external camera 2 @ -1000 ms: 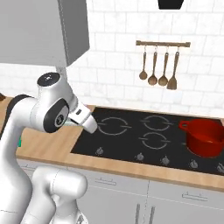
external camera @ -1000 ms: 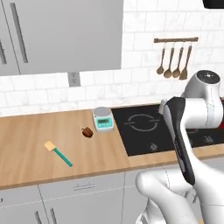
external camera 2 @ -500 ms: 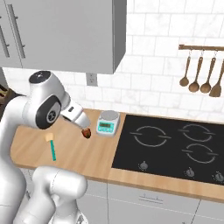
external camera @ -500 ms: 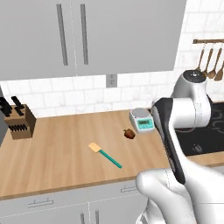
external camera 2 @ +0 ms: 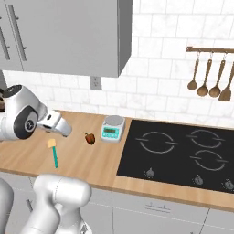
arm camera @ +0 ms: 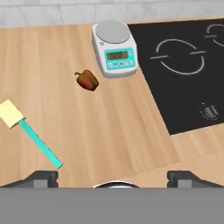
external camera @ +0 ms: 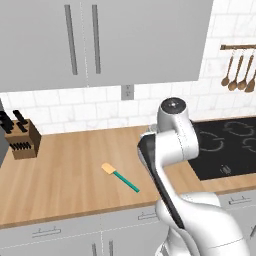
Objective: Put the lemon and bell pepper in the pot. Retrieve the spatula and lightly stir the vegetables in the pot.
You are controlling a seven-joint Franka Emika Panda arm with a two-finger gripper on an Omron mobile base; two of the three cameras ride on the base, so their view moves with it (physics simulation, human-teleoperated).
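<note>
Hovering over the wooden counter (arm camera: 113, 131), the gripper (arm camera: 112, 177) has its two dark tips spread as wide as they seem to go, nothing between them. Nearest to it in the hand view, at about nine o'clock, lies a utensil with a teal handle and a pale yellow flat blade (arm camera: 27, 131); whether this counts as the spatula I can't say, since its colouring is not wooden. It looks light and stiff, thin enough that the fingers would have to close across the handle near its middle, low against the counter.

Farther out, at about eleven o'clock from the gripper, the bell pepper (arm camera: 87, 80) lies on the counter, dark red, lumpy, its stem pointing toward nine o'clock. It should be light and fairly firm but waxy and uneven, so I'd judge a grip across its widest part, clear of the stem, safest; it could roll or squirt out otherwise.

Just beyond it, at one o'clock from the pepper, stands the kitchen scale (arm camera: 114, 49), near but apart. The black cooktop (arm camera: 183, 70) stretches off toward two o'clock.
</note>
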